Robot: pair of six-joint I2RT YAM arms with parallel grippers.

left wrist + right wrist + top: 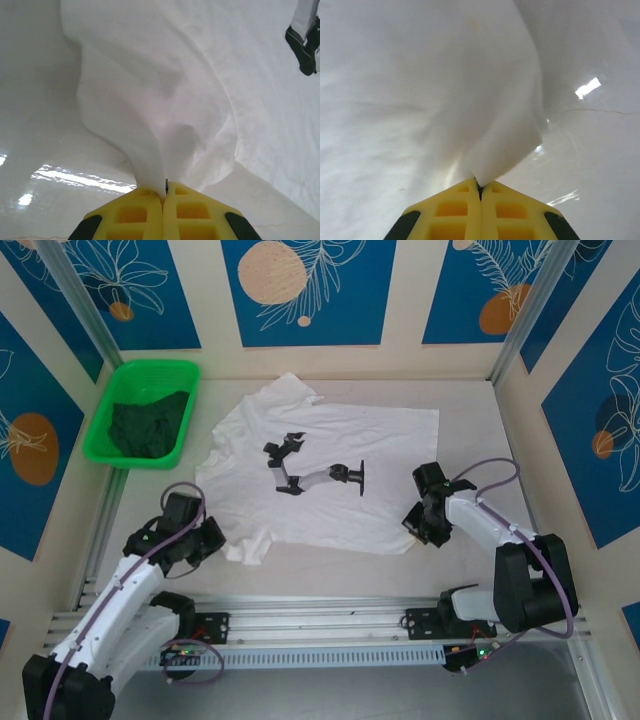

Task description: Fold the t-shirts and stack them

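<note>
The white t-shirt [330, 455] lies spread flat on the table, its black print [310, 472] facing up. My left gripper [222, 545] is at the shirt's near left corner, shut on a pinch of the white cloth. In the left wrist view the yellow fingertips [164, 192] meet on a raised fold of the shirt [165, 90]. My right gripper [412, 525] is at the near right corner, and its fingertips [479, 187] are shut on a lifted corner of the shirt [445, 90]. The dark green t-shirt [148, 425] lies crumpled in the tray.
The bright green plastic tray [140, 368] stands at the far left, next to the left wall post. Bare tabletop [470, 430] runs to the right of the shirt and along the near edge by the rail [320, 625].
</note>
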